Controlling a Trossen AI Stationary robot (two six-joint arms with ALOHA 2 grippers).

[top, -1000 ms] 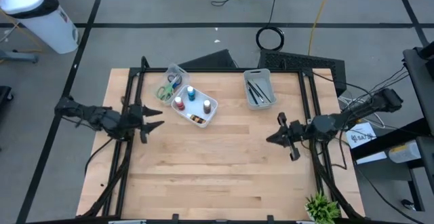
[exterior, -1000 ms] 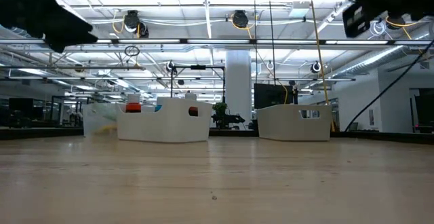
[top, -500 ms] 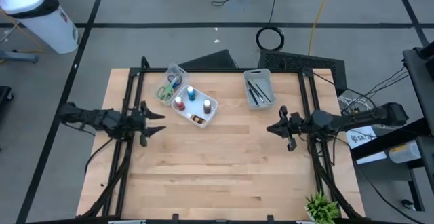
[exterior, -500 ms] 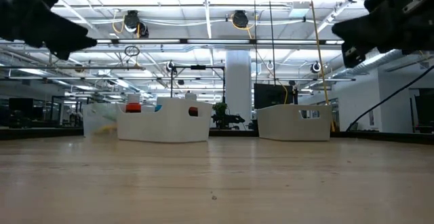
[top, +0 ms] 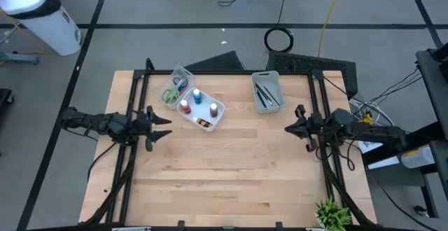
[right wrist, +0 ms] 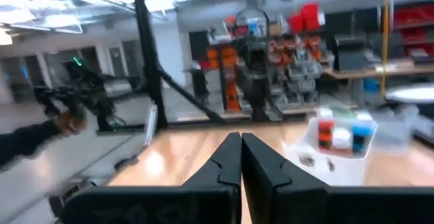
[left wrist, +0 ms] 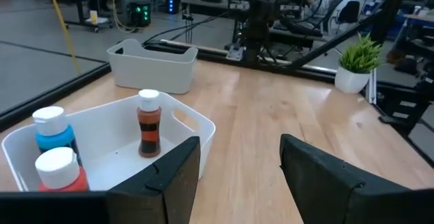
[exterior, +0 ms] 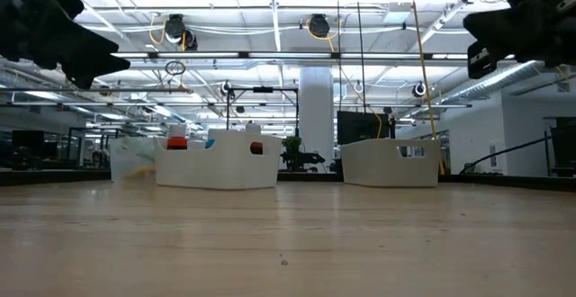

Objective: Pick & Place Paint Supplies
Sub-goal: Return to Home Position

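Three white-capped paint bottles [top: 198, 103] stand upright in a white bin [top: 215, 116]: blue [left wrist: 51, 130], red [left wrist: 58, 174] and red-brown [left wrist: 149, 123]. Green-and-yellow-handled scissors [top: 173, 91] lie in a clear bin beside it. Thin dark brushes [top: 266, 93] lie in a second white bin [top: 266, 75] at the far edge. My left gripper [top: 162, 125] [left wrist: 240, 164] hovers open above the table, near and left of the bottle bin. My right gripper [top: 289, 127] [right wrist: 241, 157] hangs shut over the table's right side, near the brush bin. Neither holds anything.
Black frame rails [top: 133, 154] run along the table's left and right sides. A small potted plant [top: 332, 214] stands at the near right corner. Bare wood [top: 224, 168] spans the middle and near half of the table.
My right gripper has moved toward the table's far edge and a little toward the right edge, staying above the table. My left gripper has barely shifted. The bins and supplies have not moved.
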